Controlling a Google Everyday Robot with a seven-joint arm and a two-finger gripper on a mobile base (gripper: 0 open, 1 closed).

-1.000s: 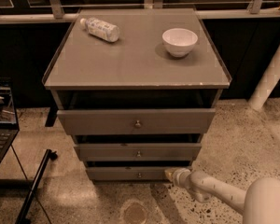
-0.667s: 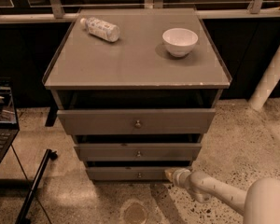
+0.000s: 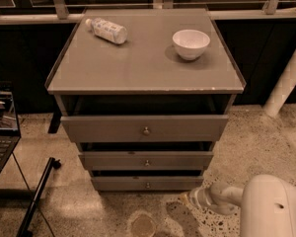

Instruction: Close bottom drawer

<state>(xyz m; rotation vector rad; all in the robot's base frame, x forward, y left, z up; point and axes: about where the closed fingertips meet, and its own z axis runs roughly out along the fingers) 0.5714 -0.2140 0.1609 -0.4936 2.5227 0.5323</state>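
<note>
Beside bottom drawer (image 3: pixel 118 183) (round knob (image 3: pixel 147 184)), pale hand (image 3: pixel 186 199)

white bowl (image 3: pixel 191 43), lying bottle (image 3: pixel 107 30), laptop (image 3: pixel 1 132) at left

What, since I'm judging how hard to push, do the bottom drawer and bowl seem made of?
The bottom drawer: likely wood or laminate, matte grey-brown, flat unglossy front; small metal-looking knob. The bowl: probably glazed ceramic, white and smooth, though plastic is possible. The gripper is low by the drawer's right end, near the floor.
</note>
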